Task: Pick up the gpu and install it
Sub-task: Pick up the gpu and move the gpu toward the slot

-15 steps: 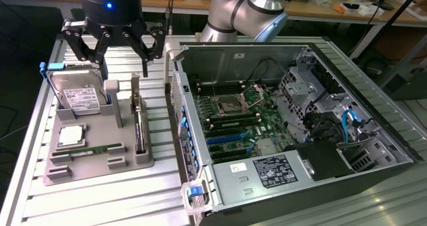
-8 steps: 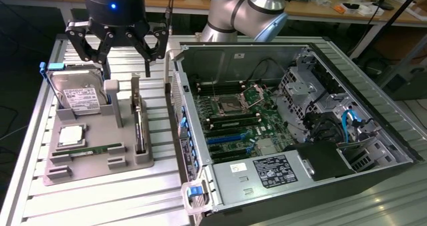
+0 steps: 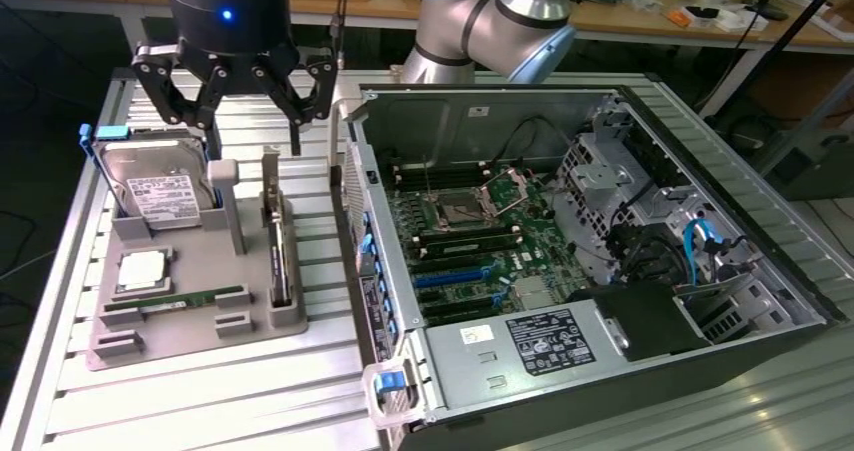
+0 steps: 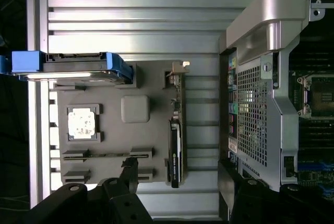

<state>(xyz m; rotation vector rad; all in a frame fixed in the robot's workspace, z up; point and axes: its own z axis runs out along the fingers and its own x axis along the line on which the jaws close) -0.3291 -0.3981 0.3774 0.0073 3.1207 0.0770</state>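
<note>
1. Fingers [image 3: 300, 101]: spread to their widest, with nothing between them. They hang high over the grey holder [image 3: 200, 336], one finger to each side of the card's line, and touch nothing.
2. Gpu [image 3: 278, 239]: stands on its long edge in a slot on the side of the holder nearest the computer case. It is a thin dark card with its silver bracket at the hard-drive end. It is seated in the holder, not lifted and not installed.
3. Other holder contents: a hard drive [image 3: 158, 196] upright in blue clips, a processor [image 3: 143, 271] lying flat, and a memory stick [image 3: 180, 299] on edge in its groove.
4. Computer case [image 3: 467, 121]: lies open side up on the worktop [image 3: 200, 411], just beside the holder. The motherboard is exposed, and the blue expansion slots [image 3: 454, 276] look vacant.
5. Step in hand (judged): the approach for pick-up, at an early stage.
6. Handling notes (judged):
   - Centre the fingers over the card's upper edge, which already lies about midway between them, left to right.
   - Turn them so the pads close on the two flat faces, not on the ends or the bracket.
   - Come down straight, clear of the grey post [image 3: 224, 206] next to the card.
   - Take the card near mid-length, since a thin card gripped off-centre is likely to tilt or bind in its slot.
</note>
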